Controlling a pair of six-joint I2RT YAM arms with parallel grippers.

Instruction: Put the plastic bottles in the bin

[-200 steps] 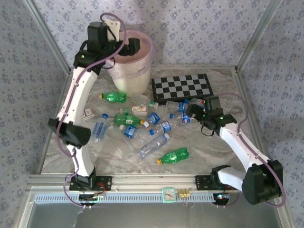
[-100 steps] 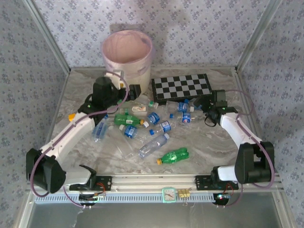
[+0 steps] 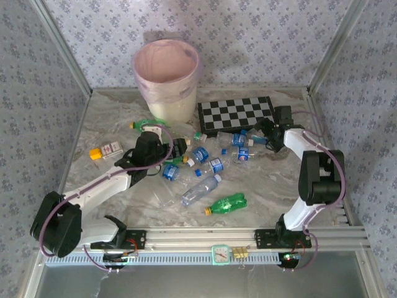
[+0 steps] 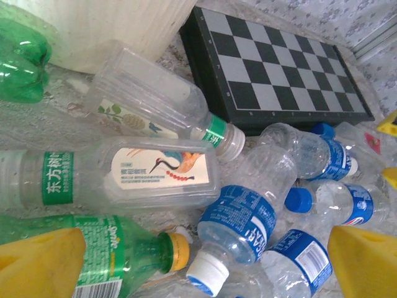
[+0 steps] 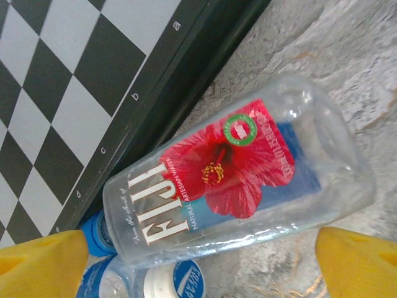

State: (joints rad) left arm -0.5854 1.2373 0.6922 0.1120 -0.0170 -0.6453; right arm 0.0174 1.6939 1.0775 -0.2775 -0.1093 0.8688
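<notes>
Straddling the Fiji bottle (image 5: 248, 180), right gripper (image 5: 198, 261) gapes wide, holding nothing; likely light, slick, crushable, so pinch mid-label gently.

fiji bottle (image 5: 236, 180), against chessboard (image 5: 56, 105): "fiji natural artesian water" | chessboard rim: a–e | green bottle (image 4: 124, 264): "sprite" | clear bottle (image 4: 124, 180): "东方树叶"

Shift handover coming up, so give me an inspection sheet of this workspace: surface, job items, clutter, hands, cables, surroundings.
Surface: marbled table, littered mid-way.
Job's things: plastic bottles lying loose, green and clear; bin upright at the back.
Clutter: chessboard beside the bin.
Hands: left hand open over the bottles; right hand open, straddling a Fiji bottle.
Cables: purple cables along both arms, no snag seen.
Surroundings: wallpapered walls, metal frame.
</notes>
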